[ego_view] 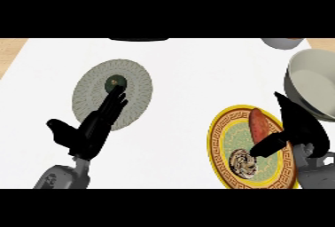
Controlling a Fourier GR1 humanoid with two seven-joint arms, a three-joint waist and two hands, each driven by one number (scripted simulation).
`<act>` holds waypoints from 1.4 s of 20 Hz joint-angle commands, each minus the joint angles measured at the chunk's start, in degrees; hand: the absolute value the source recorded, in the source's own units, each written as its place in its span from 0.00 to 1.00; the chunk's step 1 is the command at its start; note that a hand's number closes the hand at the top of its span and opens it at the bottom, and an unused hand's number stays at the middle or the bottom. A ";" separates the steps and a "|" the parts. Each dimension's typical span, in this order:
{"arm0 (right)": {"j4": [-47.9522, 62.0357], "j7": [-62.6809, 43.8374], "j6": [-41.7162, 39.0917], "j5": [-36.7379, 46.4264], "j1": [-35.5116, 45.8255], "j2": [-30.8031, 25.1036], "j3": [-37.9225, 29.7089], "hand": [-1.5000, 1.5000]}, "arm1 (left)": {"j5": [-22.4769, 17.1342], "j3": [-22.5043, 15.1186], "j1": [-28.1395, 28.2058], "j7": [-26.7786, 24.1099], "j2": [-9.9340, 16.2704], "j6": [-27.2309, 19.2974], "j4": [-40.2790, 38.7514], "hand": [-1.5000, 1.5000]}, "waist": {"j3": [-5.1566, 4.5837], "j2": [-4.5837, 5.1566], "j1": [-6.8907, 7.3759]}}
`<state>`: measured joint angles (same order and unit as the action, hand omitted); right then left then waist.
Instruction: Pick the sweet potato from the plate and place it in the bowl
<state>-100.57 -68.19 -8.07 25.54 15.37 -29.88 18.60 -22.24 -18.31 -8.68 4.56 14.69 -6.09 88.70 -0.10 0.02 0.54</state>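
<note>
A reddish-brown sweet potato lies on the upper right part of a yellow-rimmed patterned plate at the lower right. My right hand stands at the plate's right edge, open. Its fingers run up along the potato's right side and its thumb reaches left across the potato's lower end. I cannot tell whether they touch it. A large pale bowl stands just beyond the hand, at the right edge. My left hand rests open at the lower left, holding nothing.
The left hand's fingers lie over a grey-green round plate with a dark green round fruit or vegetable on it. Another bowl shows at the top right and a dark object at the top edge. Wood counter borders the white surface.
</note>
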 commanded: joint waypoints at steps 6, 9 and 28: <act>4.50 -9.96 -4.90 3.41 2.73 4.28 0.71 0.00 | 1.96 -0.46 2.51 -2.29 -1.97 0.90 -0.76 0.50 | 0.03 -0.06 -0.16; 5.83 -9.36 -5.83 3.63 2.57 4.72 -0.28 0.00 | 0.78 1.42 1.11 0.67 -1.04 1.24 -0.05 0.50 | 0.05 -0.09 -0.37; 16.45 3.07 -0.90 15.97 -1.40 12.70 -4.96 0.00 | 3.90 4.44 0.87 2.05 -4.01 3.60 0.81 0.50 | 0.09 -0.02 -0.45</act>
<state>-86.95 -62.04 -9.54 39.06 14.31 -18.90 14.34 -18.90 -14.39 -8.09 7.14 11.90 -3.09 89.45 -0.17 -0.17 0.07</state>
